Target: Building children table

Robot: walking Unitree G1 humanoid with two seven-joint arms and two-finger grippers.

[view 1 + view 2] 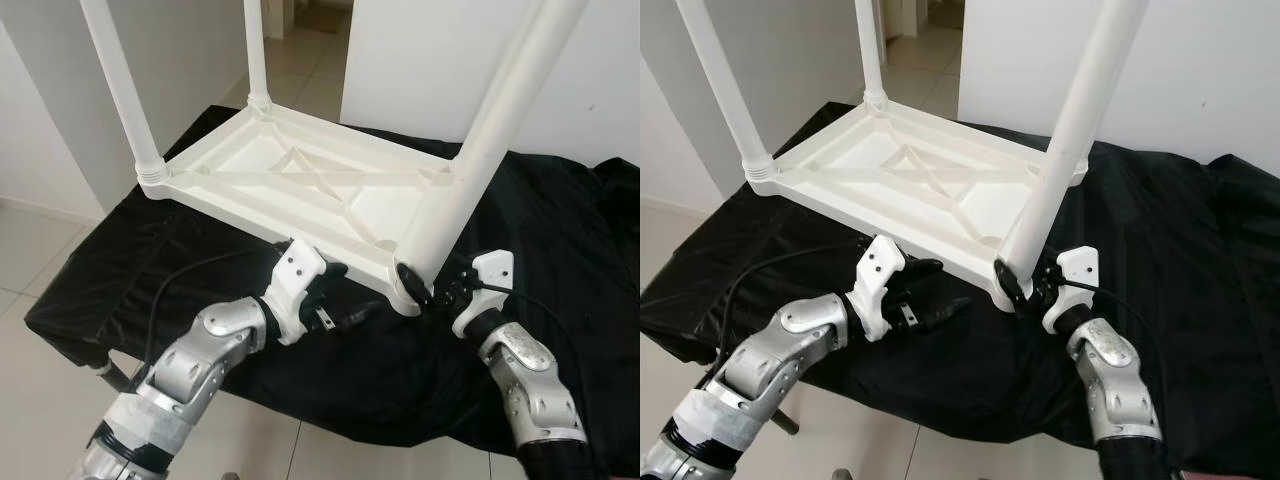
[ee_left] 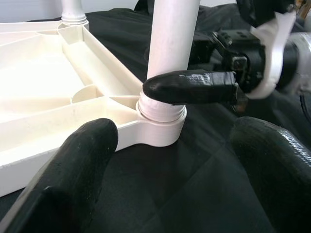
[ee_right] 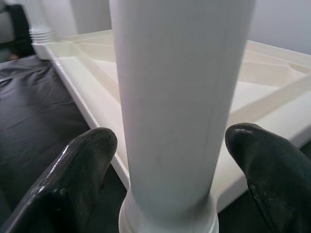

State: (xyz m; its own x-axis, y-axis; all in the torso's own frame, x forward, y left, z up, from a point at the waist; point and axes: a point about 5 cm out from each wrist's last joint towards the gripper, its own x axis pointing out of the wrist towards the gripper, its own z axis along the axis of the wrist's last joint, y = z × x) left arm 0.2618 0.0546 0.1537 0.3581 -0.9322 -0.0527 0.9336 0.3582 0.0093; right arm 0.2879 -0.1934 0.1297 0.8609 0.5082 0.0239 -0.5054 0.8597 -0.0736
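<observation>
I have the white plastic children's table (image 1: 300,185) upside down on the black-draped worktop (image 1: 560,260), with legs standing up from its corners. The leg that matters is the near-right leg (image 1: 470,170), seated in its corner socket (image 2: 158,127) at about 5 o'clock on the tabletop, its long axis rising steeply and leaning a little toward 1 o'clock. My right gripper (image 3: 167,160) is on it: the fingers (image 3: 85,155) are spread to either side of the leg just above the socket, with a visible gap each side, so I read it as open and straddling, not clamping. My left gripper (image 2: 170,170) sits at about 9 o'clock from that socket, also open, pointed at the joint with nothing between its fingers. The right arm is plainly the nearer one; I judge its next job is closing on the leg to press or twist it home.
</observation>
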